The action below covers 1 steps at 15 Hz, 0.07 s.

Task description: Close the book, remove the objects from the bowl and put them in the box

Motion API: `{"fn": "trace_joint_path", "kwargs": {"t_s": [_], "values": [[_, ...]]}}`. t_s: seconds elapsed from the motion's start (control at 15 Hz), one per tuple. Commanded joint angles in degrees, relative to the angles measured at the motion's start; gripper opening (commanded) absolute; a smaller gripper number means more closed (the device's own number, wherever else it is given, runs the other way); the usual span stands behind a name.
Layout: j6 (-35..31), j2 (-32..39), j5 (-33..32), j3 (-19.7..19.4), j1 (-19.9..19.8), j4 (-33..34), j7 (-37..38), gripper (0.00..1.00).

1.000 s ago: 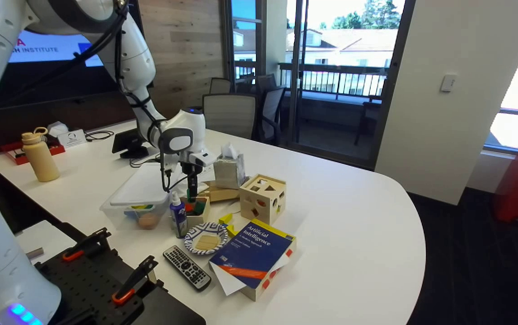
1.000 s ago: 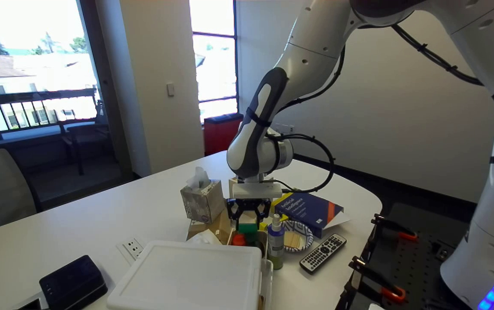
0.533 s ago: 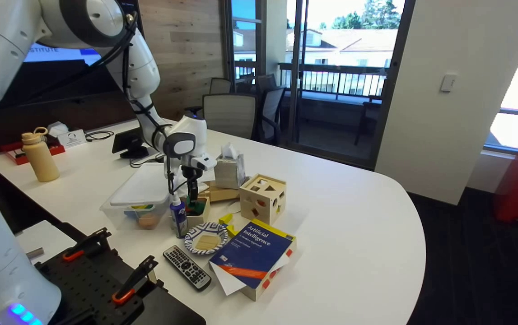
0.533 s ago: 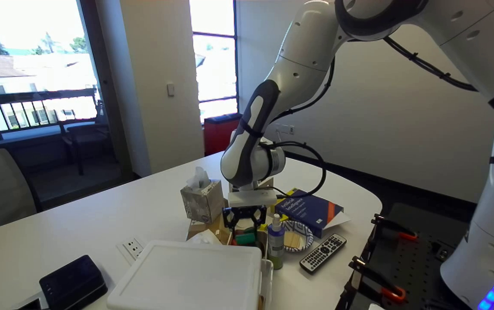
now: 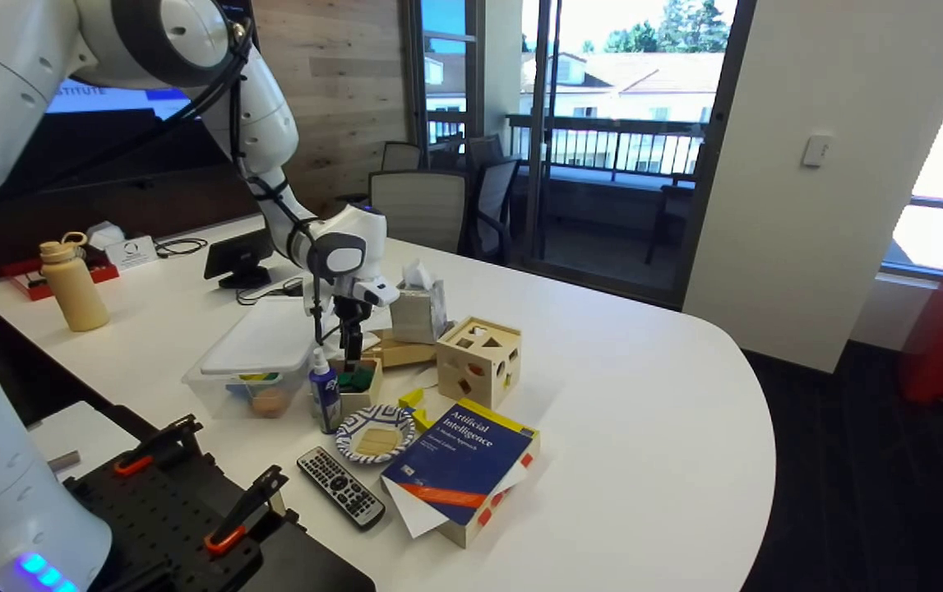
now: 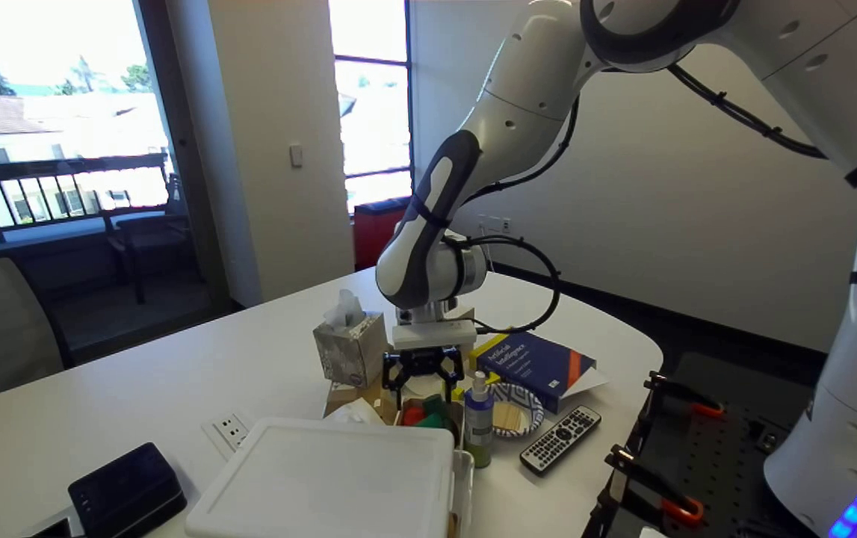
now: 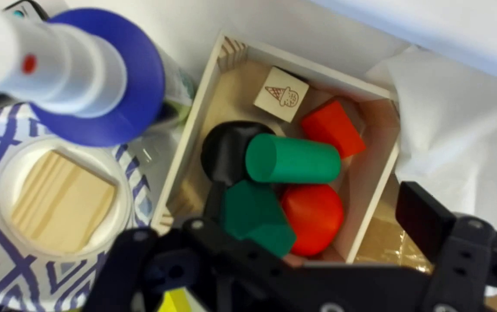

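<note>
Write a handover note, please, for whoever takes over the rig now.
Gripper: open over the wooden box, holding nothing.
Book: cover shut, a white sheet jutting out.
Box: holds a green cylinder, a dark green block and others.
Bowl: beside the book, a tan wooden piece in it.
Done: book shut; whether the box's pieces came from the bowl cannot be told.
Left, it seems: moving the wooden piece into the box.

Below my claw [image 6: 424, 402], the white table [image 5: 652, 427] carries the open wooden box [image 5: 361, 401]; near the claw I see the spray bottle [image 5: 326, 398] and patterned bowl [image 5: 346, 436], and farther from it lie the remote [image 5: 340, 487] and the book [image 5: 471, 460].
</note>
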State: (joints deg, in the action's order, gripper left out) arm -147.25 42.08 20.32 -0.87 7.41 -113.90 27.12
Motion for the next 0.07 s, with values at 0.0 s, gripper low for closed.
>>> {"fn": "trace_joint_path", "kwargs": {"t_s": [0.0], "values": [[4.1, -6.8, -5.3, -3.3, 1.6, -3.3, 1.2, 1.00]]}}
